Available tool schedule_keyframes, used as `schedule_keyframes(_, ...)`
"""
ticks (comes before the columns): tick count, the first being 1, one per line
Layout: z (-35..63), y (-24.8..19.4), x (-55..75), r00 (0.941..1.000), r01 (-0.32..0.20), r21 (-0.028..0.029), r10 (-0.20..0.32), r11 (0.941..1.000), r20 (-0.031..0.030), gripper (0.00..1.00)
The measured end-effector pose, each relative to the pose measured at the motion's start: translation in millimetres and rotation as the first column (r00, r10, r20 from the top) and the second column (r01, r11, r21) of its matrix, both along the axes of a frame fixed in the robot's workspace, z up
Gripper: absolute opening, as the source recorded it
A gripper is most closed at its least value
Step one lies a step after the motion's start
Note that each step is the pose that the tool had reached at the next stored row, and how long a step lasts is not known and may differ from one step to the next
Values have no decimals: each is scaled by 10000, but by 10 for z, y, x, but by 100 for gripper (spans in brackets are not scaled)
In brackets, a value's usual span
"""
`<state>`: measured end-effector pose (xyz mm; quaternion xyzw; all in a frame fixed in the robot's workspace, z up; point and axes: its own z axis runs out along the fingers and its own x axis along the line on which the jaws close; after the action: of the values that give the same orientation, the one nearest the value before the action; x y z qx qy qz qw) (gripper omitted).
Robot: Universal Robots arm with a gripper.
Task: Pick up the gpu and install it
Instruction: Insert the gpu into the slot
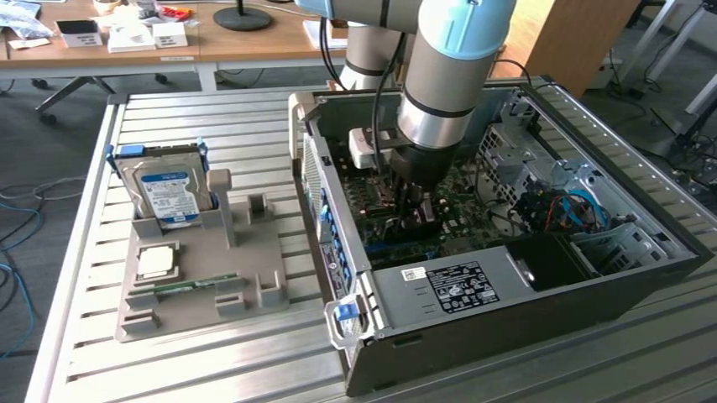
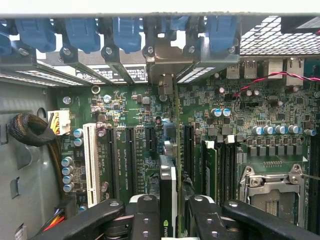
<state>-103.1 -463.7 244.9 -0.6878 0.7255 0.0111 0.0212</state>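
My gripper point(image 1: 410, 210) reaches down into the open computer case point(image 1: 656, 277), just over the green motherboard point(image 1: 459, 197). It is shut on the gpu point(image 1: 417, 225), a thin dark card held on edge. In the wrist view the gpu point(image 2: 169, 180) runs edge-on between my black fingers point(image 2: 145, 220), with my gripper point(image 2: 172, 217) closed on both its sides. The card's metal bracket end point(image 2: 162, 60) sits at the case's rear slot openings, beneath the blue clips point(image 2: 127, 32). The card's lower edge lies along a black expansion slot point(image 2: 150, 135) on the motherboard point(image 2: 250, 115); whether it is seated I cannot tell.
A grey holder point(image 1: 196, 285) on the slatted table at the exterior view's left carries a silver hard drive point(image 1: 168, 193), a processor chip point(image 1: 157, 262) and a green memory stick point(image 1: 196, 285). Inside the case are the power supply point(image 1: 459, 285), drive cage point(image 1: 622, 243) and cables point(image 2: 30, 130).
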Motion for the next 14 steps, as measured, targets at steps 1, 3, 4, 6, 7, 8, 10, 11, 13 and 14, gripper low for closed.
schedule_keyframes(1, 0, 0, 0, 10000, 0, 0, 0, 10000, 0, 27)
schedule_keyframes(3, 0, 0, 0, 10000, 0, 0, 0, 10000, 0, 27)
schedule_keyframes(4, -4, 2, -2, 10000, 4, 17, -4, 10000, -4, 28)
schedule_keyframes(6, -5, 2, -2, 10000, 6, 11, -6, 10000, 5, 33)
schedule_keyframes(7, -1, 1, -1, 10000, 3, 3, -3, 10000, 2, 40)
schedule_keyframes(8, 0, 0, 0, 10000, 0, 0, 0, 10000, 0, 40)
schedule_keyframes(10, 0, 0, 0, 10000, 0, 0, 0, 10000, 0, 46)
schedule_keyframes(11, 0, 0, 0, 10000, 0, 0, 0, 10000, 0, 46)
schedule_keyframes(13, 0, 0, 0, 10000, 1, 1, -1, 10000, 0, 46)
schedule_keyframes(14, 1, 0, 0, 10000, 1, 0, -1, 10000, 0, 46)
